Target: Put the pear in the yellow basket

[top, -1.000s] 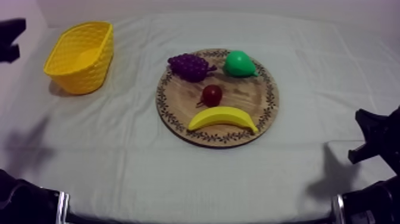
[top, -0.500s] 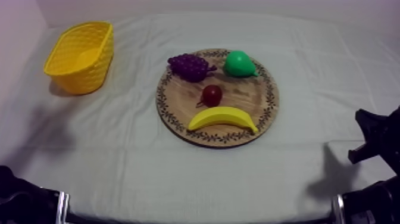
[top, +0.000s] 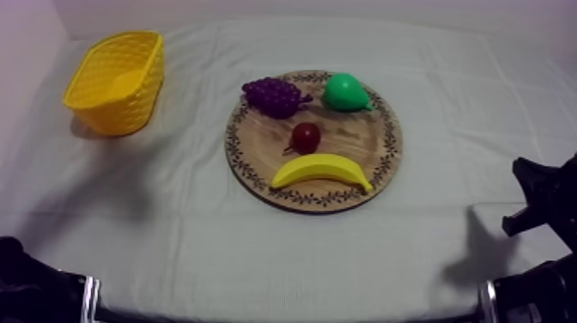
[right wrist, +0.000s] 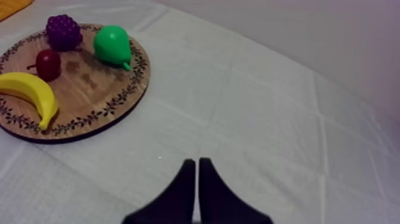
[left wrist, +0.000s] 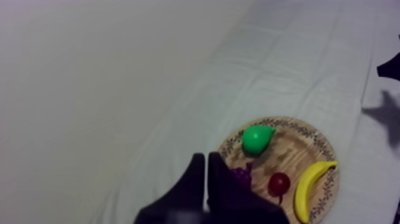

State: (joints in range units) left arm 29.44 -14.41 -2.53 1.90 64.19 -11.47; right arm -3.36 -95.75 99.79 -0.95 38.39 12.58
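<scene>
The green pear (top: 345, 92) lies at the far right of the round wooden board (top: 378, 163), beside the purple grapes (top: 273, 94). A small red fruit (top: 306, 137) and a banana (top: 322, 169) lie nearer the front. The yellow basket (top: 112, 82) stands at the far left. In the left wrist view my left gripper (left wrist: 206, 157) is shut on nothing, high above the cloth near the board (left wrist: 309, 149); the pear (left wrist: 257, 138) lies beyond its tips. My right gripper (right wrist: 194, 161) is shut on nothing, over bare cloth well away from the pear (right wrist: 112, 44).
My right arm (top: 537, 202) rests low at the table's right edge. The left arm's base (top: 26, 288) shows at the lower left. A soft shadow lies on the cloth between basket and board. A corner of the basket (right wrist: 12, 6) shows past the board.
My left gripper, at the top view's upper left edge one second ago, has gone out of that view. Its shadow on the cloth has drifted right. The right arm and the fruit have not moved.
</scene>
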